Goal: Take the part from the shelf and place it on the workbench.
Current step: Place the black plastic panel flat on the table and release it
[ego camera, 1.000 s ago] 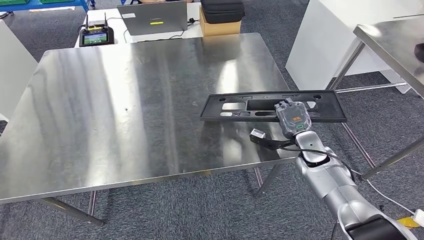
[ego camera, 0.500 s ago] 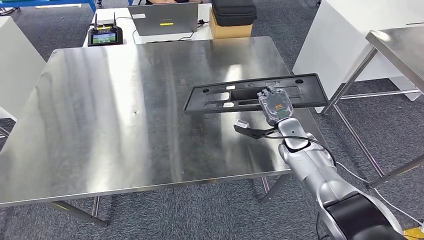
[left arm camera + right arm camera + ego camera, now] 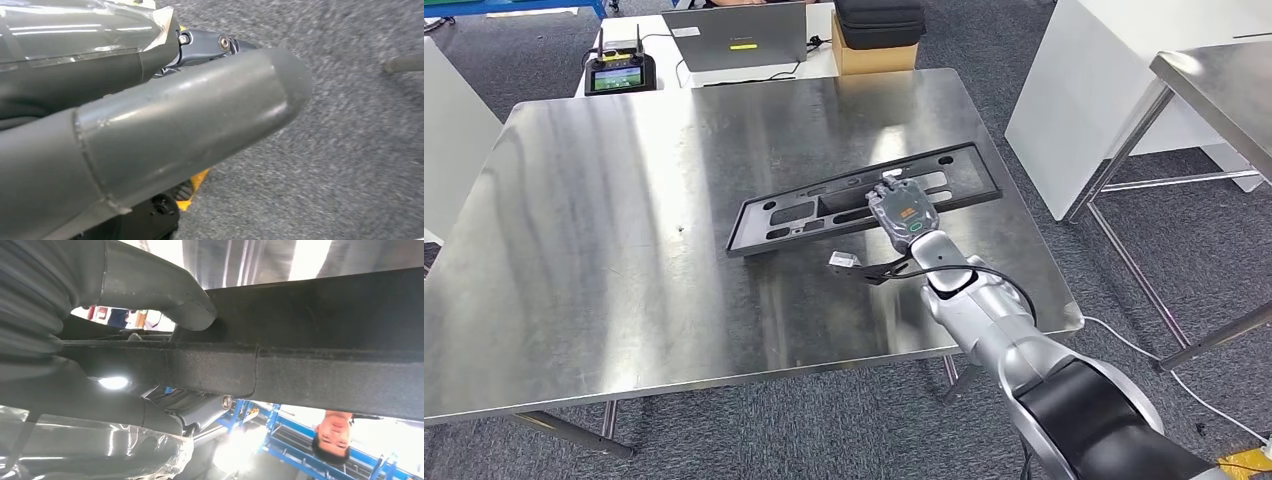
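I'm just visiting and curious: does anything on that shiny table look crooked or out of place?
The long black part is held at a slant above the steel workbench rather than square to its edges. The right robot hand grips it at its near edge. No damage or spill is visible.

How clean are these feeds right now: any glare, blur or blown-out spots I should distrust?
Head view: sharp, but streaky ceiling reflections wash over the steel workbench; the black part under the right hand reads clearly. Left wrist view: the carpet looks smeared, the left hand is sharp. Right wrist view: bright backlight blows out the background, leaving the part's edge nearly black.
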